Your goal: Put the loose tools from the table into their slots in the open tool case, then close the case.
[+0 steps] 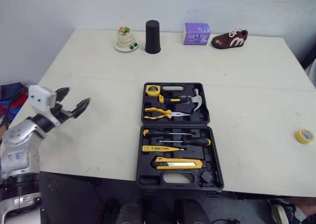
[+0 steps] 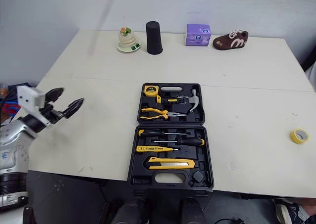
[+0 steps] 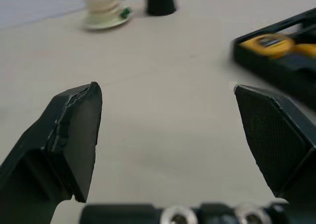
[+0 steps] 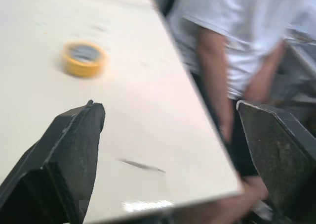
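Case: tool case (image 1: 174,125) open, frame centre; holds hammer (image 1: 186,99), pliers (image 1: 159,113), screwdrivers (image 1: 154,133), knife (image 1: 177,162).
Loose: yellow tape roll (image 1: 304,135), counter (image 1: 98,66), right edge.
Hands: left hand (image 1: 77,96), right hand (image 4: 170,116) spread wide, empty.

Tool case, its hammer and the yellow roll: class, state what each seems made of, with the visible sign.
Tool case: likely moulded black plastic, matt, with shaped slots. Hammer: head looks like shiny grey metal; grip black, perhaps rubber. Yellow roll: probably tape, a ring with a grey core.
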`<act>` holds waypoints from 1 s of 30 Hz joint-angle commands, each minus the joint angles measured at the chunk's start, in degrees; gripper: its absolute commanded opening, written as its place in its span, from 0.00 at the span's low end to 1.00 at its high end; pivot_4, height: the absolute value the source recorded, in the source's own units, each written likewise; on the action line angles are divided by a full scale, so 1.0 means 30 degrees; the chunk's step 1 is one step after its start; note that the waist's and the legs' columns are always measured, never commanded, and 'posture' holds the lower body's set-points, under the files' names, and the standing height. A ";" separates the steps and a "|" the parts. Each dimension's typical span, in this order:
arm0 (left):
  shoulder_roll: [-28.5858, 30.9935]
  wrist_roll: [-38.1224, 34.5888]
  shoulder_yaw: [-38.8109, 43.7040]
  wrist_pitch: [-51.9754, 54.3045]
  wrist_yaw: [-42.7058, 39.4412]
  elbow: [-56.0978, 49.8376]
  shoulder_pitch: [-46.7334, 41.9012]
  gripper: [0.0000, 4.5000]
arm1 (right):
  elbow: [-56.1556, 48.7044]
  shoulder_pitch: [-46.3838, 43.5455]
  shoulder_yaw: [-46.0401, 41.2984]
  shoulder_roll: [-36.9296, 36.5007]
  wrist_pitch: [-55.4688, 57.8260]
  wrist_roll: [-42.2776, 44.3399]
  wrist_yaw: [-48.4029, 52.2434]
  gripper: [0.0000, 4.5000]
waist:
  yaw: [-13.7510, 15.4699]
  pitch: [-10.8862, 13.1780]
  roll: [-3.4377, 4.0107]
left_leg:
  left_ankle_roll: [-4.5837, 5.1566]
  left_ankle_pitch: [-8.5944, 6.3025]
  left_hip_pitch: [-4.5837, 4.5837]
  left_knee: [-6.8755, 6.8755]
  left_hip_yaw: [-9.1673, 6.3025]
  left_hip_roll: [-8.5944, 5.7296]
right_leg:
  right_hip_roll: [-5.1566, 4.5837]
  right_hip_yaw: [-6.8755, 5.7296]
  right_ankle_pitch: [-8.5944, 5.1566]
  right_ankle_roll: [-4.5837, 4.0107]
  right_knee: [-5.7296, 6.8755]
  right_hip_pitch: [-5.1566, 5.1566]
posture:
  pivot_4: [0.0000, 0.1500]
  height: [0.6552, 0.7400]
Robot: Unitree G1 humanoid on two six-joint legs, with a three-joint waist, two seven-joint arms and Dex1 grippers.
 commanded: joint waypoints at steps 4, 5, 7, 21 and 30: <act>0.0182 -0.3314 -0.2526 0.3898 -0.3159 -0.4380 -0.1723 0.99 | -0.2334 0.2690 -0.0944 -0.6227 0.6527 0.0416 0.4771 1.00 | -0.0018 0.0049 -0.0067 | 0.0031 0.0000 0.0015 0.0015 0.0072 -0.0014 | 0.0022 0.0064 0.0022 0.0040 -0.0007 0.0001 | 1.00 0.93; 0.0254 -0.3644 -0.2942 0.4422 -0.3635 -0.4820 -0.1898 0.99 | -0.1767 0.2090 -0.0787 -0.7259 0.7173 0.0253 0.4929 1.00 | 0.0019 0.0080 -0.0134 | 0.0056 0.0019 0.0014 0.0012 0.0083 -0.0017 | 0.0025 0.0077 0.0040 0.0062 -0.0021 0.0001 | 1.00 0.93; 0.0466 -0.4436 -0.3764 0.5424 -0.4718 -0.5801 -0.2180 0.99 | -0.0341 0.0730 -0.0049 -0.9131 0.7374 -0.0492 0.5742 1.00 | -0.0003 0.0089 -0.0220 | 0.0038 0.0019 0.0009 0.0016 0.0064 0.0007 | 0.0055 0.0069 0.0046 0.0054 -0.0033 0.0005 | 1.00 0.93; -0.1099 -0.5583 -0.5195 0.7129 -0.3422 -1.0542 -0.1221 0.99 | 1.4175 -1.7860 1.5326 -1.3882 0.3516 -0.8196 1.1902 1.00 | -0.0077 0.0230 -0.0198 | 0.0048 0.0017 -0.0114 0.0311 0.0069 0.0027 | 0.0087 0.0058 0.0050 0.0067 -0.0015 -0.0012 | 1.00 0.93; -0.0915 -0.5930 -0.4817 0.7681 -0.2706 -1.1641 -0.0560 0.99 | 1.8670 -2.4651 1.9361 -1.2278 0.3023 -1.1771 1.3101 1.00 | -0.0030 0.0257 -0.0140 | 0.0007 0.0015 -0.0102 0.0364 0.0082 0.0059 | 0.0128 0.0098 0.0064 0.0068 0.0039 -0.0019 | 1.00 0.93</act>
